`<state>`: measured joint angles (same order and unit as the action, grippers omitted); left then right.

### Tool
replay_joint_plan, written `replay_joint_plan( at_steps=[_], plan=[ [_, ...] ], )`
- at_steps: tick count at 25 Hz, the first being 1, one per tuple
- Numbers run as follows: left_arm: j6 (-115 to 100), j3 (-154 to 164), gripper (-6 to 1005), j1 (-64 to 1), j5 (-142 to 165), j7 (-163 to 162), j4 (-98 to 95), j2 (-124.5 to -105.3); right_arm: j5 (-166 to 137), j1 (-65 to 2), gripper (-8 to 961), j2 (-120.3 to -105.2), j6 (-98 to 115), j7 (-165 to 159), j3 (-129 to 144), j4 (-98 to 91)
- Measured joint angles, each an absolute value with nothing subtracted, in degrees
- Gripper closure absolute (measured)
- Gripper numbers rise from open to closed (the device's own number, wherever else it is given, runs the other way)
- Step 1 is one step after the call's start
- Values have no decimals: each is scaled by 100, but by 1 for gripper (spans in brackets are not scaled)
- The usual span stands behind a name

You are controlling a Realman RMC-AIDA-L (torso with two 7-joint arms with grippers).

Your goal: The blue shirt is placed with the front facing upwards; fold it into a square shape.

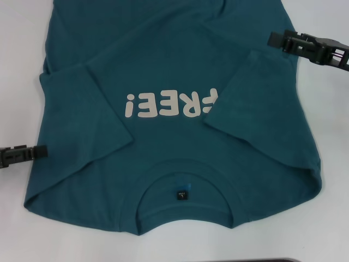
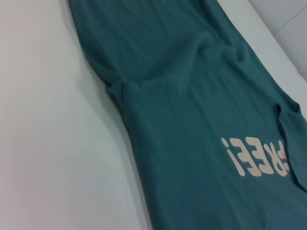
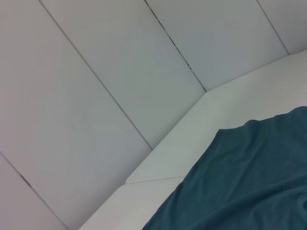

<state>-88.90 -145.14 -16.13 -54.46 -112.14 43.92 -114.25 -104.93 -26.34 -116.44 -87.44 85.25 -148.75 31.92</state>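
The blue shirt (image 1: pixel 163 71) lies flat on the white table (image 1: pixel 16 82), front up, with the collar and its black label (image 1: pixel 181 194) nearest me. The cream "FREE!" lettering (image 1: pixel 172 102) reads upside down. Both sleeves are folded inward: one (image 1: pixel 87 114) on the left, one (image 1: pixel 256 98) on the right covering the lettering's end. My left gripper (image 1: pixel 38 152) sits at the shirt's left edge, its fingertips over the cloth. My right gripper (image 1: pixel 275 39) hovers at the shirt's far right edge. The left wrist view shows the shirt (image 2: pixel 192 96) and lettering (image 2: pixel 256 158).
White table surface (image 2: pixel 48 120) runs along the shirt's left side. In the right wrist view a shirt corner (image 3: pixel 249 182) lies near the table's far edge (image 3: pixel 192 129), with grey wall panels (image 3: pixel 96 72) behind. A dark strip (image 1: pixel 283 260) shows at the near edge.
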Motion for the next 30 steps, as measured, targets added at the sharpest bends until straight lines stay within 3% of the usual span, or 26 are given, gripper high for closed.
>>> replay_joint_plan(
  at_steps=[30],
  plan=[
    [-9480, -14476, 142, -1633, -5011, -11285, 4395, -11378, -10494, -2636, 8, -11632, -8714, 8525, -14943, 3181]
  ],
)
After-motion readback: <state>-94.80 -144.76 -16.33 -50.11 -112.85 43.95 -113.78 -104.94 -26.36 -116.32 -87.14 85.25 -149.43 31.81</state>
